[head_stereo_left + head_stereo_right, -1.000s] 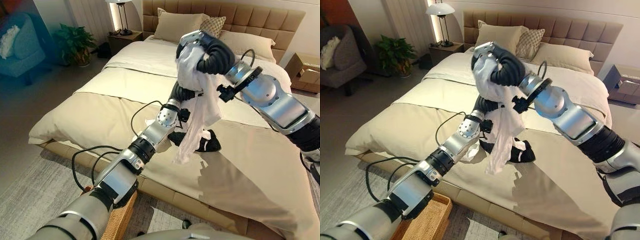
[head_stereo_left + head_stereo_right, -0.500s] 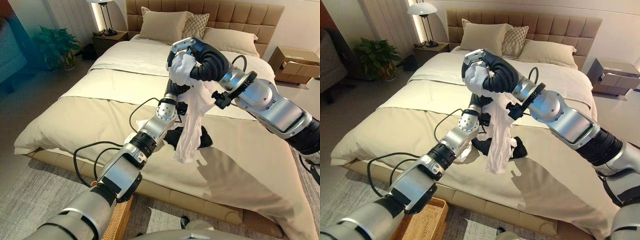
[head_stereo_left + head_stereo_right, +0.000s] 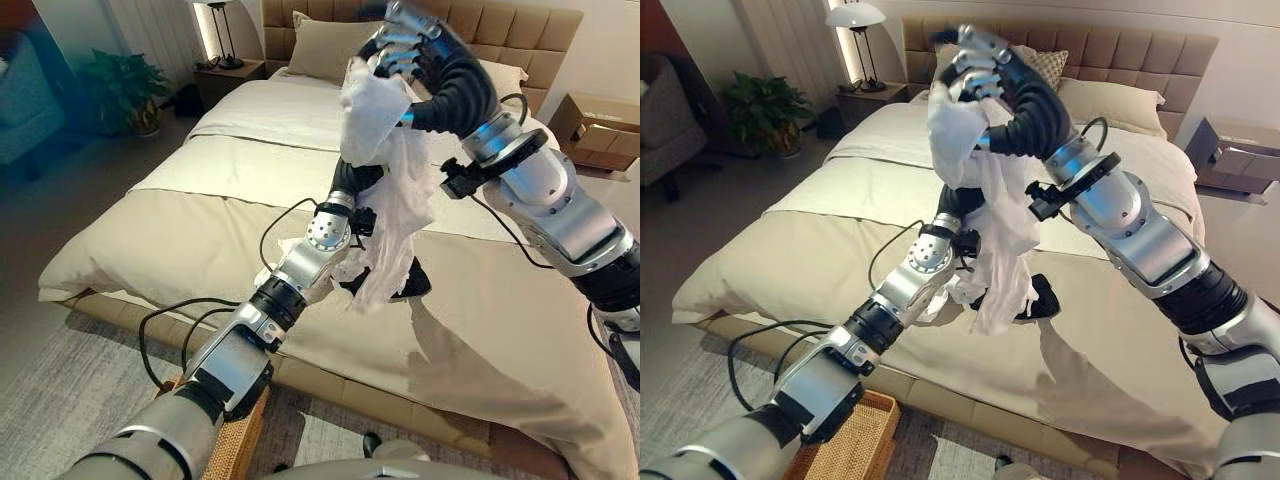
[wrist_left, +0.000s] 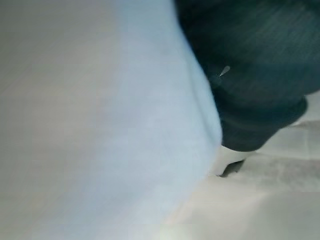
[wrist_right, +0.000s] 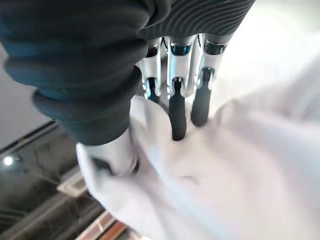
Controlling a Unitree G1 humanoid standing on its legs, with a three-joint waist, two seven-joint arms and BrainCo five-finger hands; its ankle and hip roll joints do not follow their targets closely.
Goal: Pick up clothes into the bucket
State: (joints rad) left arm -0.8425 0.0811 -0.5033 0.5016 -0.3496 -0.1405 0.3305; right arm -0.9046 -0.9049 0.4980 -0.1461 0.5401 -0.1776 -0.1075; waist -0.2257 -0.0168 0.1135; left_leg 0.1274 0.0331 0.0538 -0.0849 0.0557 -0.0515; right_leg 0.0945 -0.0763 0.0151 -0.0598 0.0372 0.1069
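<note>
My right hand (image 3: pixel 402 45) is raised high over the bed, opening on a bunched white garment (image 3: pixel 388 195) that hangs down from it in a long fold. Its fingertips (image 5: pixel 177 112) press into the white cloth (image 5: pixel 225 175) in the right wrist view. My left hand (image 3: pixel 958 200) is stretched out over the bed just behind the hanging garment, its fingers hidden by the cloth. White cloth (image 4: pixel 125 130) lies right in front of the left wrist view. A dark garment (image 3: pixel 1042 300) lies on the bed below. A wicker basket (image 3: pixel 855 445) stands on the floor by the bed's near side.
The wide beige bed (image 3: pixel 180 240) has pillows (image 3: pixel 320 45) at its padded headboard. A lamp (image 3: pixel 855 20) on a nightstand, a plant (image 3: pixel 125 85) and an armchair (image 3: pixel 665 120) are at the far left. A cardboard box (image 3: pixel 600 125) stands at the right.
My right hand has lifted the white garment higher, and its lower end has risen off the bed. My left arm has stayed stretched behind it. The camera shifted slightly.
</note>
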